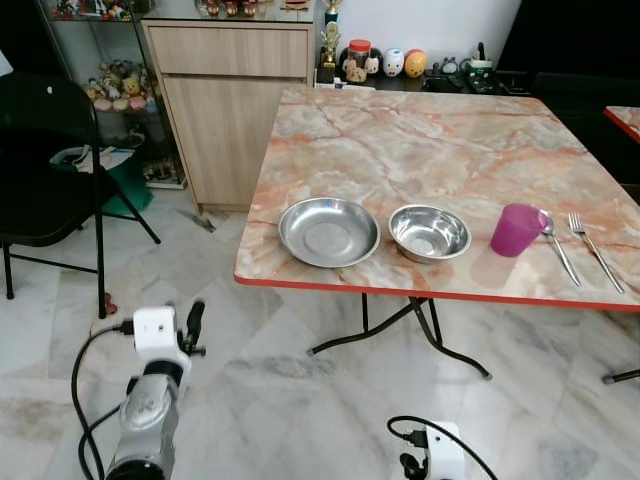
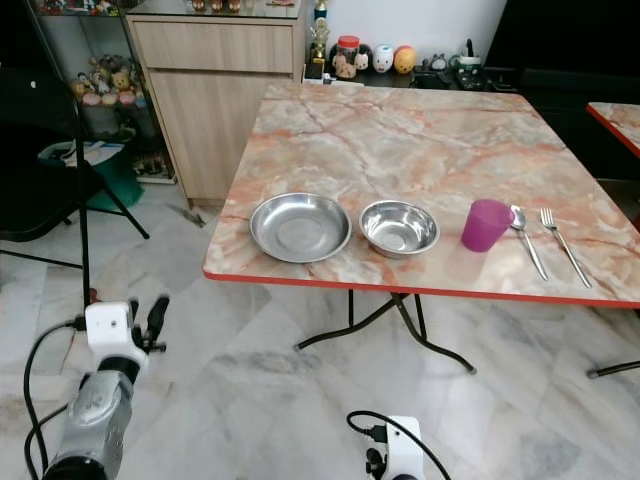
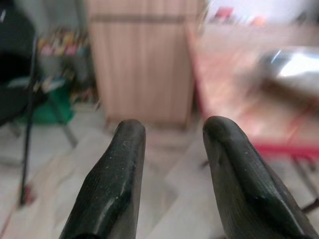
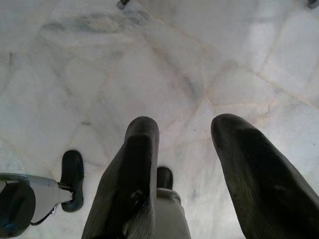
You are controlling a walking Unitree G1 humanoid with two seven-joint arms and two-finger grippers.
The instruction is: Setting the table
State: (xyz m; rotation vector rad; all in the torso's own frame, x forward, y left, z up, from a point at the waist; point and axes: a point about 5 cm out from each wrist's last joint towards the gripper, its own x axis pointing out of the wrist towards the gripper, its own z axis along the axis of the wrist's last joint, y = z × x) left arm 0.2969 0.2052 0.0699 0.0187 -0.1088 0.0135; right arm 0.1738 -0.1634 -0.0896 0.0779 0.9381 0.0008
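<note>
- Left eye view: the square orange-veined marble table with a red edge point(image 1: 420, 140) stands ahead of me. Along its near edge sit a wide shallow steel plate point(image 1: 328, 232), a smaller steel bowl point(image 1: 429, 232) just beside it, a purple plastic cup point(image 1: 516, 230), then a steel spoon point(image 1: 558, 245) and a steel fork point(image 1: 594, 249) side by side. My left gripper point(image 1: 193, 325) hangs low over the pale marble floor point(image 1: 250, 400), short of the table. A black folding chair point(image 1: 45, 160) stands off to my left, near a light wooden cabinet point(image 1: 225, 110).
- Right eye view: same row of tableware; my right arm's white wrist housing point(image 2: 405, 460) sits at the bottom, well below the tabletop.
- Left wrist view: my left fingers point(image 3: 112, 184) are spread apart with nothing between them, aimed toward the cabinet and the blurred table edge.
- Right wrist view: my right gripper point(image 4: 182, 149) is also spread and empty, pointing down at the floor.
- Risk, as I judge it: everything sits close to the near edge, so raising an arm carelessly could clip the rim and knock the plate or bowl off. The cup looks light and could tip if nudged.
</note>
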